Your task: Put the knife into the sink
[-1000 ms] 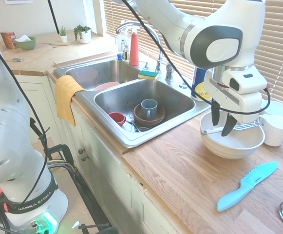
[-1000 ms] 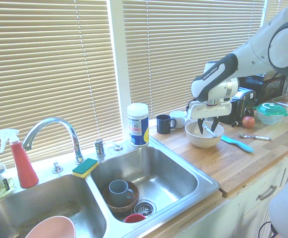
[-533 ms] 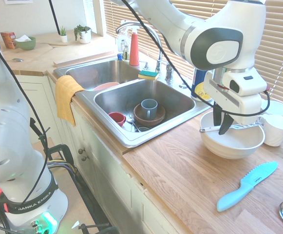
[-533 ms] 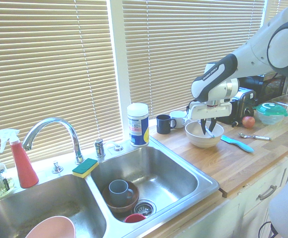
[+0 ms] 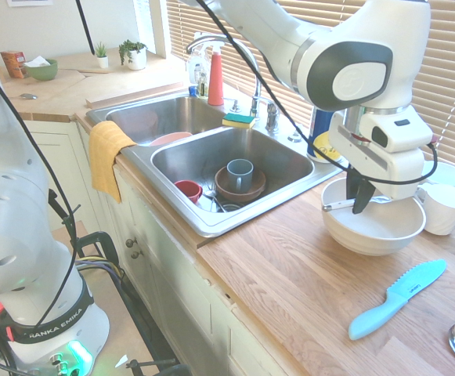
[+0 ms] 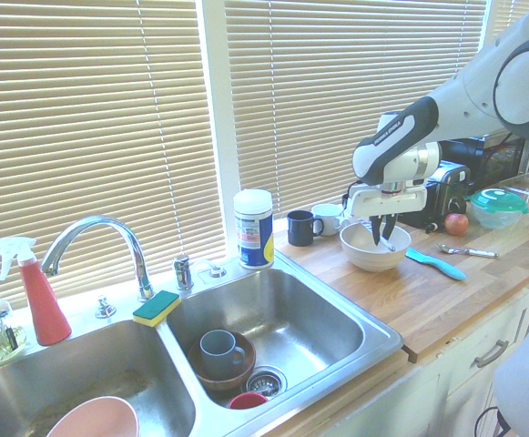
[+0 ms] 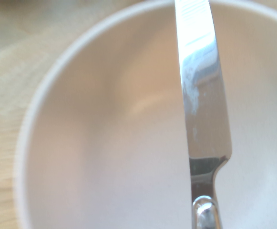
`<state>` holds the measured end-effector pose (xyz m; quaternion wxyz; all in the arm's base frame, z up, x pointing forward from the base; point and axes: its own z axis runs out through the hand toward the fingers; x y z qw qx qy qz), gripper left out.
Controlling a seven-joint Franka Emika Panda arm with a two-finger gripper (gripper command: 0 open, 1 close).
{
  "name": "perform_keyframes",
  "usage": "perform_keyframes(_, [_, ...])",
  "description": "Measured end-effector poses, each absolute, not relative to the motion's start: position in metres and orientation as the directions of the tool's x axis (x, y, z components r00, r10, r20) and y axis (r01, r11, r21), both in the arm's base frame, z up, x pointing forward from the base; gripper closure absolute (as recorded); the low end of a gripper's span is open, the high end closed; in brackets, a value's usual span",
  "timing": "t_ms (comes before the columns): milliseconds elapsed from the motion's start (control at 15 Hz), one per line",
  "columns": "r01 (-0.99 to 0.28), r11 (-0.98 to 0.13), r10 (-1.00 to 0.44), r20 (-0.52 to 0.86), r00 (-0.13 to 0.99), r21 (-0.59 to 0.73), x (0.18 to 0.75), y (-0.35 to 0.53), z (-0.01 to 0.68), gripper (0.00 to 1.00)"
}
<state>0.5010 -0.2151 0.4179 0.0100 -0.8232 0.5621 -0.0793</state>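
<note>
Wood ctr [image 5: 290, 274]; knife [image 5: 339, 205] btwn gripper [image 5: 358, 210] fingers, over bowl [image 5: 374, 231]

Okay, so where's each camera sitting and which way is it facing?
First exterior view: beside the robot's base, looking across the sink and counter toward the blinds; base, arm and pincer show.
Second exterior view: above the sink's far side, looking along the counter toward the toaster; arm and pincer show.
Wrist view: on the wrist, looking into the bowl at the knife; no robot body shows.
Both exterior views share sink, bowl and blinds.
</note>
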Motion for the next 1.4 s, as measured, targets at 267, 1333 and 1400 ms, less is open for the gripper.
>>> perform_keyframes(267, [-0.876,-0.459,-0.886,0.147,0.439,-0.15,0.508,-0.155,0.465,1.0])
perform_keyframes(1333, [-0.742,-0.667,-0.743,0.124,0.657,-0.064,0.518,0.08,0.356,1.0])
perform_keyframes(1400, [-0.741,-0.668,-0.742,0.121,0.659,-0.063,0.515,0.093,0.346,1.0])
